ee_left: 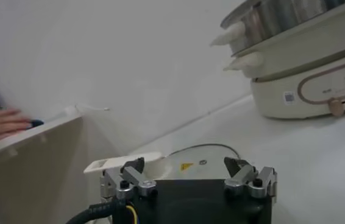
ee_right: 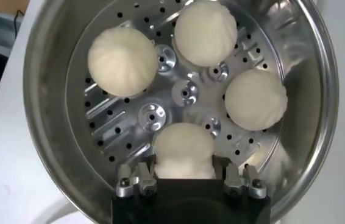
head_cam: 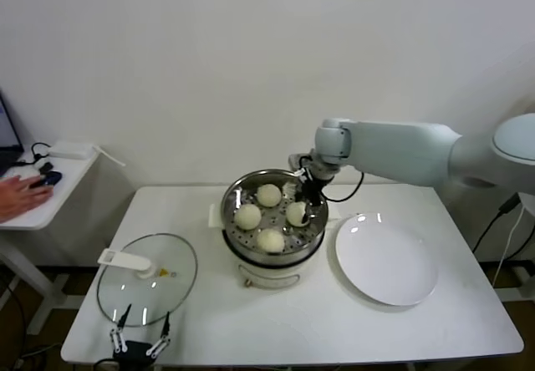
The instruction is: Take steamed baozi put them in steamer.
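The steamer [head_cam: 230, 200] stands mid-table with several steamed baozi on its perforated tray [ee_right: 111, 115]. My right gripper [head_cam: 303, 208] reaches down into the pot on its right side. In the right wrist view that gripper [ee_right: 183, 161] has a finger against each side of one baozi [ee_right: 183, 146], which rests on the tray. Three other baozi [ee_right: 122, 61] [ee_right: 206, 31] [ee_right: 256, 99] lie free around it. My left gripper [head_cam: 140, 331] is parked low at the table's front left corner, fingers [ee_left: 130, 173] apart with nothing between them.
A glass lid [head_cam: 146, 279] with a white handle lies flat on the table left of the steamer, just beyond the left gripper. A white plate [head_cam: 386, 260] sits to the right. A side desk [head_cam: 50, 179] with a person's hand is at far left.
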